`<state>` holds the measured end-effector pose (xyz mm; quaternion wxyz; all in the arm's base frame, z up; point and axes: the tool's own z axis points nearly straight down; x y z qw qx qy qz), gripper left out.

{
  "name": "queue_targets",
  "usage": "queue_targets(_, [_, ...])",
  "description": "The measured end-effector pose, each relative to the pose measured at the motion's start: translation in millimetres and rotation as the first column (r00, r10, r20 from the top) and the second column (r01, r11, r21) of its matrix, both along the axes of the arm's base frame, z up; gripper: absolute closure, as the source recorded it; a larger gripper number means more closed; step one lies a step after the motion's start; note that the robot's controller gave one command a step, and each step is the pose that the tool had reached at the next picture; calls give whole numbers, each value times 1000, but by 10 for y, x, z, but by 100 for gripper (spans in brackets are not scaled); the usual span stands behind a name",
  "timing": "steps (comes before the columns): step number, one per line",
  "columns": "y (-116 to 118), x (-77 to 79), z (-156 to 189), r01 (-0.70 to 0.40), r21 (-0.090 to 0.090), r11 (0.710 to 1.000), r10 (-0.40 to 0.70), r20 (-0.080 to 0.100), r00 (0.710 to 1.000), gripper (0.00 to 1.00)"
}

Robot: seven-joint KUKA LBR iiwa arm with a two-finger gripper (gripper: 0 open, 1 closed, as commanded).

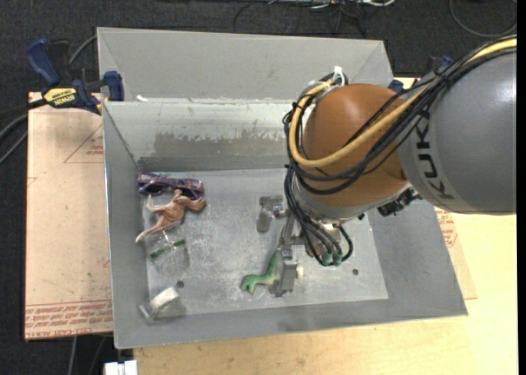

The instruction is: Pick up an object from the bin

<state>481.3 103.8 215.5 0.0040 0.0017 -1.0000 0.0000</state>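
My gripper (277, 243) hangs below the orange dome, low over the bin floor right of the middle. Its two grey fingers stand apart, one at the upper left (265, 213) and one lower down (286, 275), so it is open. A small green toy figure (261, 280) lies on the floor against the lower finger, its tail curling to the left. It sits beside that finger, not between the two. Nothing is held.
At the bin's left side lie a brown dinosaur toy (173, 213), a purple wrapper (168, 184) behind it, a clear plastic piece (168, 252) and a pale grey scrap (163, 303) near the front left corner. The arm covers the bin's right part.
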Motion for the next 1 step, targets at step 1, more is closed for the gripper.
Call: queue_targets(1, [-8, 18, 38, 4, 1, 1000, -4, 8, 1000, 0])
